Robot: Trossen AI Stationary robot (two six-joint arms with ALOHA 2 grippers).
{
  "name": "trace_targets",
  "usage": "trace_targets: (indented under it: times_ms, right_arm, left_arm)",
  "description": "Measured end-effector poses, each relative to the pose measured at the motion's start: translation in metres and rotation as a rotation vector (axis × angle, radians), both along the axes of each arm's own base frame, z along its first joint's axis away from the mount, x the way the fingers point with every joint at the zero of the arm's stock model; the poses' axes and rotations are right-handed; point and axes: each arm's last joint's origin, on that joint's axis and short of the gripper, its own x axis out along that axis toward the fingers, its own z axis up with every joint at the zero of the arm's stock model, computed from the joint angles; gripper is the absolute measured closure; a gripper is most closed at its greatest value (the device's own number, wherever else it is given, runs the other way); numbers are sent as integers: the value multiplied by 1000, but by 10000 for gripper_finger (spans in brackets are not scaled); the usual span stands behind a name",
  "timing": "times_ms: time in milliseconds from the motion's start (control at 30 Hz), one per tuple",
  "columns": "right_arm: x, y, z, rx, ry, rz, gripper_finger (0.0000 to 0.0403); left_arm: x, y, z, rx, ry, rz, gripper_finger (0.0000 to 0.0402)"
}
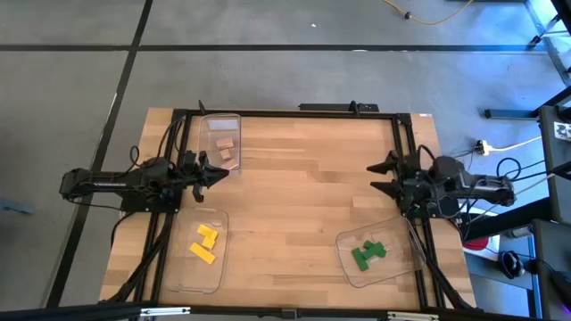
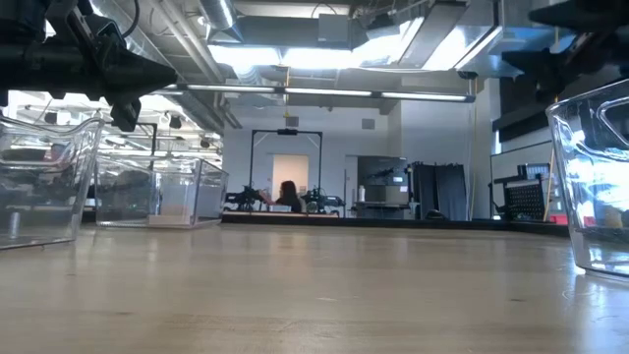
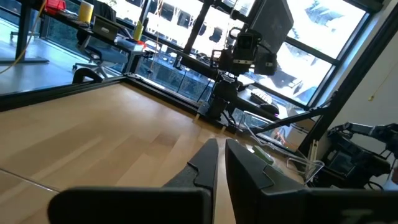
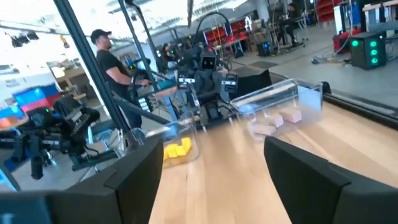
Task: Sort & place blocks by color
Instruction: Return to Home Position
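At the pale wooden bench's (image 1: 294,196) left edge, my left hand (image 1: 218,169) hangs clenched. Near its right edge I see the right hand (image 1: 378,176) spread wide, released.

A robotics lab or workshop is surrounding a wooden tabletop (image 1: 294,187). Grey concrete floor (image 1: 71,98) crossed by dark tape lines (image 1: 268,47) is lying around it. Bare ducts (image 2: 201,39) and strip lights (image 2: 324,94) are hanging above it. A person (image 4: 111,62) is standing beyond it, and a black metal frame (image 2: 286,132) is rising far behind it.
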Motion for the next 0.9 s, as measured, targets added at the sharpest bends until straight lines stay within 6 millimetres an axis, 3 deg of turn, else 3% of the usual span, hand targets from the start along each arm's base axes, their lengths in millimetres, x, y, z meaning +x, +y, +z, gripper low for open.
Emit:
trace_targets:
  times_ms: [400,600,800,900]
  right_arm:
    - [19,-1,-54,24,23,-60,123]
    - [19,-1,-54,-38,31,-58,123]
    - [20,-1,-55,-297,52,-66,123]
    - [20,-1,-53,-317,38,-70,123]
  left_arm:
    - [0,0,0,0,0,0,397]
    - [0,0,0,0,0,0,401]
    - [0,0,0,0,0,0,389]
    - [0,0,0,0,0,0,383]
